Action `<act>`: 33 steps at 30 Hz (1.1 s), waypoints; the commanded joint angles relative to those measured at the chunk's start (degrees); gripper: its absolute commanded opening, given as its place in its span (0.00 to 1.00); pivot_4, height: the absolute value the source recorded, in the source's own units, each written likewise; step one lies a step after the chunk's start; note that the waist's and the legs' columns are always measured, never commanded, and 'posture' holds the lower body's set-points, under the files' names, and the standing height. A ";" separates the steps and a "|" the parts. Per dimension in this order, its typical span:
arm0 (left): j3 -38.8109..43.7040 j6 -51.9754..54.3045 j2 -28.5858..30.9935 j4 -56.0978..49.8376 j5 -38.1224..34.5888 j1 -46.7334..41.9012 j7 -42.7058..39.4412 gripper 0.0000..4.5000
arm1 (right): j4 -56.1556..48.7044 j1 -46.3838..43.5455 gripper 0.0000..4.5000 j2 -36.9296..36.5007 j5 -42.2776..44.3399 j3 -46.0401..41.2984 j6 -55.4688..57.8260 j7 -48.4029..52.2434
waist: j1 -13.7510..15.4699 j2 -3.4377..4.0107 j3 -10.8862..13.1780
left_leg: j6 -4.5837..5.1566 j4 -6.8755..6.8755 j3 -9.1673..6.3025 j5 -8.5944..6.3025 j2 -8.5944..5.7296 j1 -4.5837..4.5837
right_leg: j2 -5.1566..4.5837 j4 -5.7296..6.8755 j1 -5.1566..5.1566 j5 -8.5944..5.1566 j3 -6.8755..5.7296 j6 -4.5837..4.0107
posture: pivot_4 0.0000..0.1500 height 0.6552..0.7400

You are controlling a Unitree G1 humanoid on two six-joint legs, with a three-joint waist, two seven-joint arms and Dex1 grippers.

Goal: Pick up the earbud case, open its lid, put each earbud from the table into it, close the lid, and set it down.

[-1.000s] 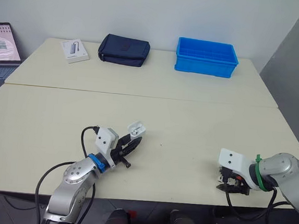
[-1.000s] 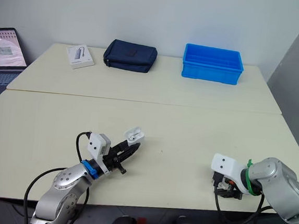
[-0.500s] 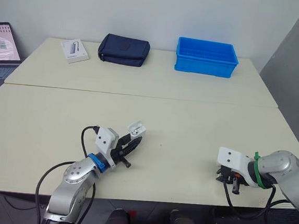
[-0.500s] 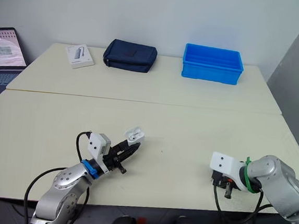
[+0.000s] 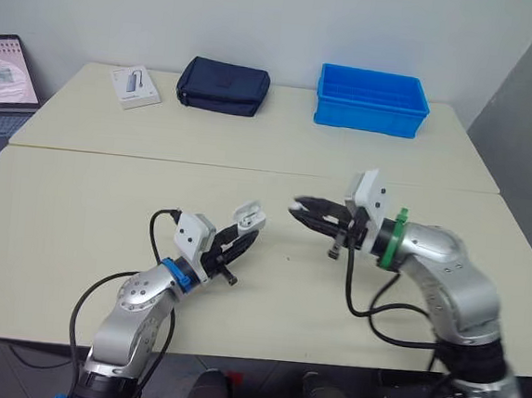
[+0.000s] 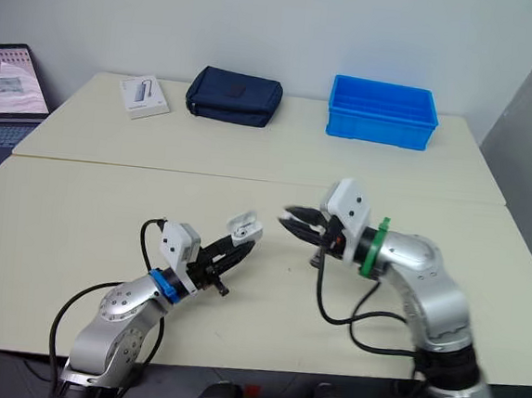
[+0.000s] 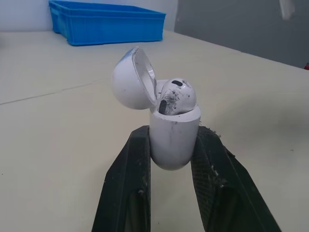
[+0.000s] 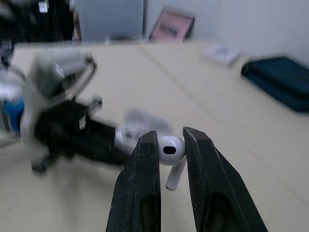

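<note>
Right wrist view: jaws pinch earbud (image 8: 170, 150); open case (image 7: 175, 137) near — apart.

white earbud case (image 7: 174, 140), blue bin (image 5: 371, 100), navy pouch (image 5: 223, 86)

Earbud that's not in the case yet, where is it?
The loose earbud is pinched in the right gripper, above the middle of the table, just right of the open earbud case held by the left gripper.
</note>
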 commanded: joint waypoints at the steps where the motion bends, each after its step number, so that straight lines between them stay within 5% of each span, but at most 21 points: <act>1: -0.31 -0.94 -0.10 -1.89 -1.26 -1.24 -0.99 0.17 | 1.59 0.90 0.08 4.03 -0.05 1.47 -6.41 -3.01 | -0.04 0.01 0.00 | 0.00 0.01 0.02 0.00 0.00 0.00 | -0.01 0.00 0.00 0.01 0.02 0.02 | 1.00 1.00; 12: -0.55 0.91 -0.02 -4.25 -3.34 -2.98 -1.62 0.17 | 10.71 1.82 0.08 12.10 -2.94 5.61 -15.92 -8.70 | -0.07 0.02 0.01 | 0.00 0.09 0.04 0.01 0.02 0.03 | 0.00 0.18 -0.04 0.03 0.05 0.04 | 1.00 1.00; 33: -0.71 0.79 -0.14 -3.87 -3.49 -3.52 -2.52 0.17 | 17.87 2.98 0.08 9.87 -10.79 10.18 -26.36 -8.49 | -0.07 0.04 0.01 | 0.00 0.08 0.04 0.01 0.03 0.03 | 0.01 0.18 -0.06 0.03 0.05 0.04 | 1.00 1.00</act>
